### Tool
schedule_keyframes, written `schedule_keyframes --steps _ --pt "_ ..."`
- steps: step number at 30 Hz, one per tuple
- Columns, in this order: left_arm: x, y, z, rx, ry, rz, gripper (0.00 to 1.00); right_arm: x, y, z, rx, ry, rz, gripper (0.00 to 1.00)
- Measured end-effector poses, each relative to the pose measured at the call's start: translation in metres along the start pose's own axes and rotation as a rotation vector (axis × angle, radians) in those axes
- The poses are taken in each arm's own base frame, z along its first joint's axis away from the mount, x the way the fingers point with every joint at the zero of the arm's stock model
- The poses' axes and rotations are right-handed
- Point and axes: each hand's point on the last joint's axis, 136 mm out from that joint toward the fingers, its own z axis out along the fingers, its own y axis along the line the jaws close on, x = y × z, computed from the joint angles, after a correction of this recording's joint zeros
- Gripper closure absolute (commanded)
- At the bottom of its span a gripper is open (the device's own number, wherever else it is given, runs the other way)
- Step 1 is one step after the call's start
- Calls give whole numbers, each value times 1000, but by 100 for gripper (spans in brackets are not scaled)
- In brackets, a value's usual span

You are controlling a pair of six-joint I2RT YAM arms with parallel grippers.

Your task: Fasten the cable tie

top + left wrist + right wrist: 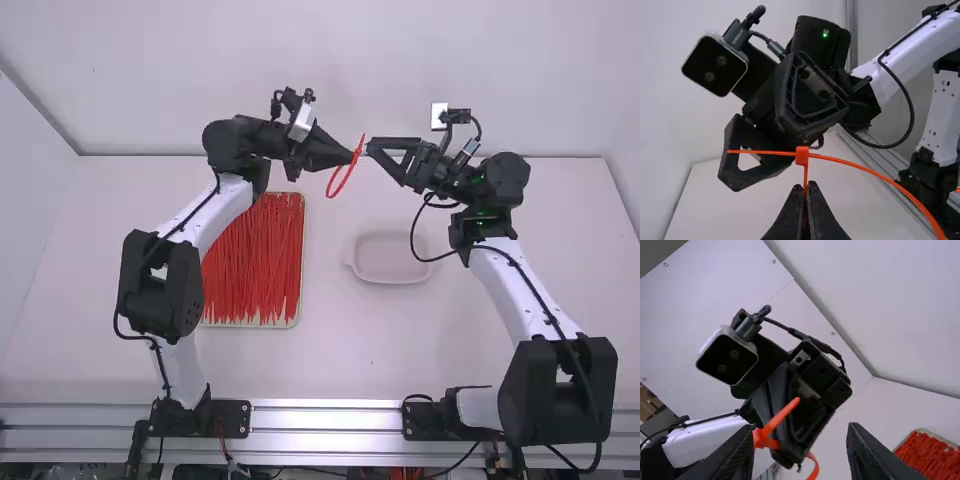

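Two black grippers hung close together above the far edge of the white table (90,340). My left gripper (352,154) was clamped tight on the thin red plastic cable tie (801,156), which was bent into a loop. Just beside it, my right gripper (378,150) had its fingers half open. Below, a beige tray (301,300) of loose red ties (255,260) lay left of a shallow white plastic dish (390,275).

Smooth, glossy red plastic cable tie (801,155)
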Motion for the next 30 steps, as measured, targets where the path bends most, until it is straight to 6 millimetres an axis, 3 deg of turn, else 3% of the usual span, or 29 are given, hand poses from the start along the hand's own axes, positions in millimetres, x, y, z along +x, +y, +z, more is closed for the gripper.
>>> schedule_keyframes --steps 9,15,24,26,27,30 --pt "3 -4 0 5 2 13 98 0 16 6 -53 0 27 52" --pt "2 -5 1 8 4 32 98 -5 18 4 -54 -19 62 58" --pt "-1 -13 13 39 -4 126 98 -1 28 12 -88 -8 83 60" --pt "-2 -15 16 45 -6 146 98 -1 28 12 -88 -8 85 67" --pt "-2 -16 16 46 -7 156 98 -1 28 12 -88 -7 88 76" --pt "-3 -16 16 46 -7 157 98 0 28 12 -89 -5 95 85"
